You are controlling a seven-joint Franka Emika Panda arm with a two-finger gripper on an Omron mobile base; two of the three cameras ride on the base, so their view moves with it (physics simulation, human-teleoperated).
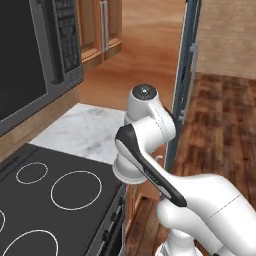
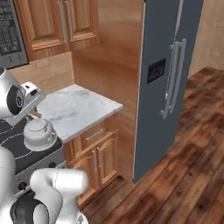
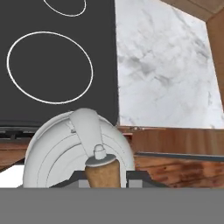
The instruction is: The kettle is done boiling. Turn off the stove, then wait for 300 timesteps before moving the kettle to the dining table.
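Black glass stove (image 3: 52,61): largest task thing, taking the 9-to-12 o'clock part of the hand view, with a white burner ring (image 3: 49,67) clear of any pot.
Marble counter (image 3: 164,74): lies beside the stove's edge at 1 to 3 o'clock in the hand view; in the right base view it ends at a dark grey refrigerator (image 2: 168,83) at 1 o'clock.
Arm: white Franka, its elbow raised over the stove's right front corner in the left base view.
Kettle (image 3: 76,151): silvery-white, at 6 to 7 o'clock in the hand view, hanging past the stove's front edge; in the right base view it sits at 9 o'clock, just under the hand.
Gripper (image 3: 103,175): fingers pressed together on the brown wooden bar of the kettle's handle; the tips themselves show on either side of the bar.
Step in hand: judged to be carrying the kettle off toward the dining table.
Doing it well: keep the hand level so the kettle hangs plumb and does not swing on its broad handle; lift clear of the stove front before turning.
Pointing: kettle upright, lid up; handle arch runs from 6 toward 11 o'clock in the hand view; spout direction cannot be told.
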